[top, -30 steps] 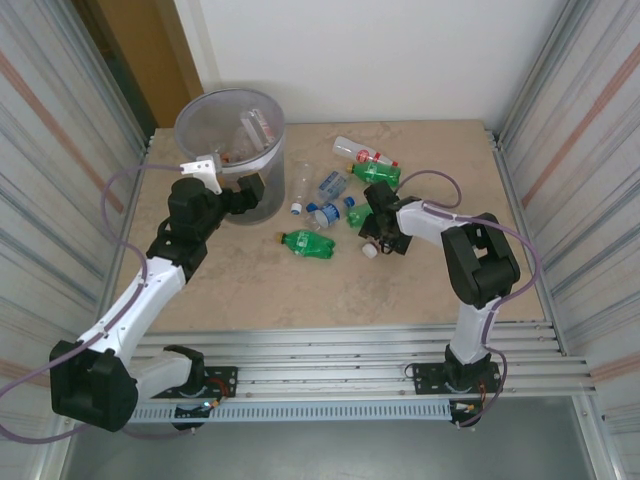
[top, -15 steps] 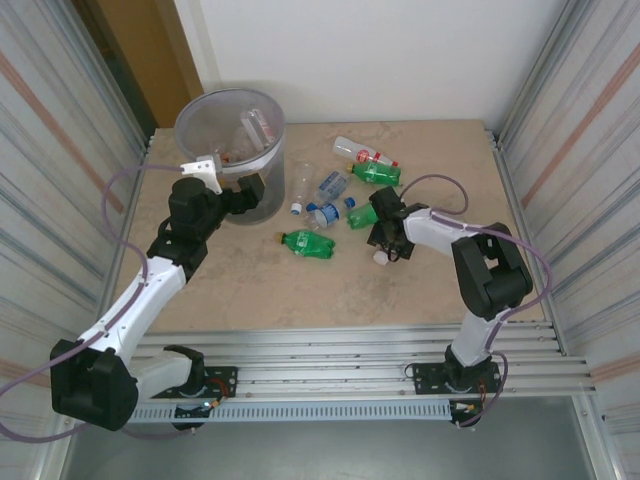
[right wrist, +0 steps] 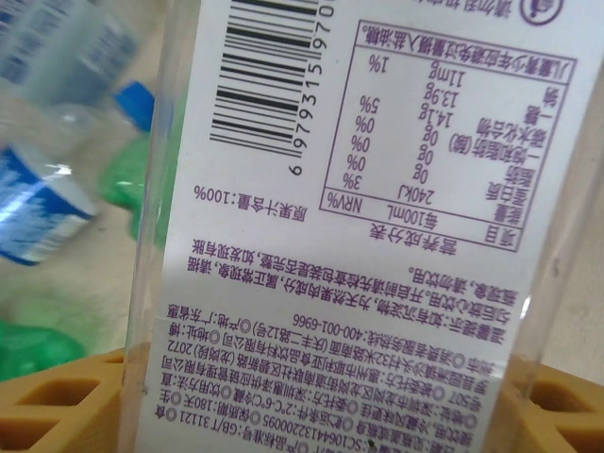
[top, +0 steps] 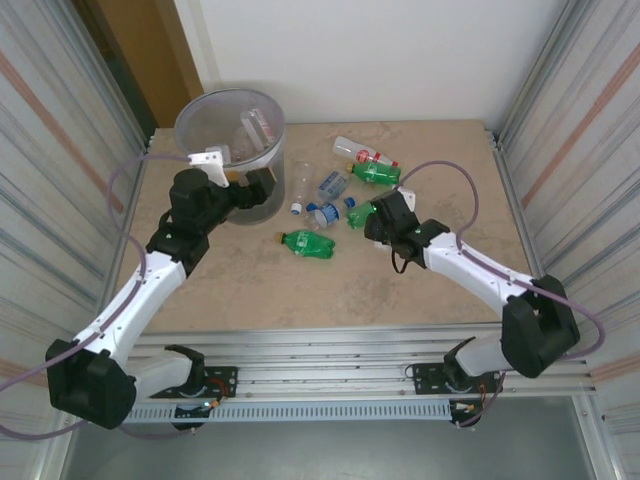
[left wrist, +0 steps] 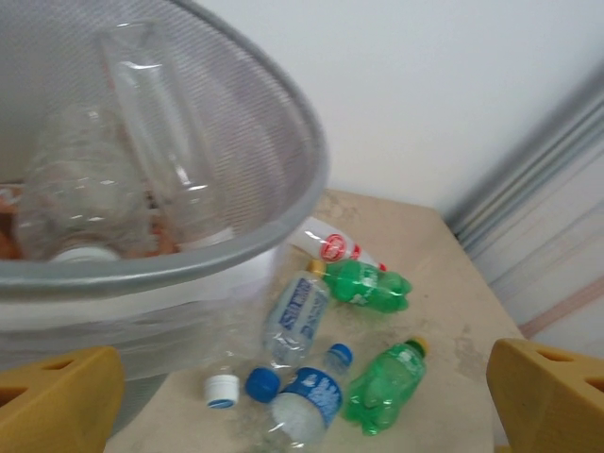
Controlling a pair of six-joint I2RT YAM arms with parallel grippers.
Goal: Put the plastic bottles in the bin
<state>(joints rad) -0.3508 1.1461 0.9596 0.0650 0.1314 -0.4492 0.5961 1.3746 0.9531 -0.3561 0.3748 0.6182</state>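
The right gripper [right wrist: 311, 411] pinched a clear, white-labelled bottle [right wrist: 377, 189] near the loose bottles [top: 308, 243] beside the bin [top: 181, 130]; the left gripper [left wrist: 302, 396] hung spread, empty. Light, thin-walled and slick, it likely needed a gentle mid-body hold.

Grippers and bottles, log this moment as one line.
left gripper open by bin | right gripper shut on clear white-labelled bottle | loose bottles on table

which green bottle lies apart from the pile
The green crushed plastic bottle nearest the arm bases; the far green bottle and middle green bottle sit among others.
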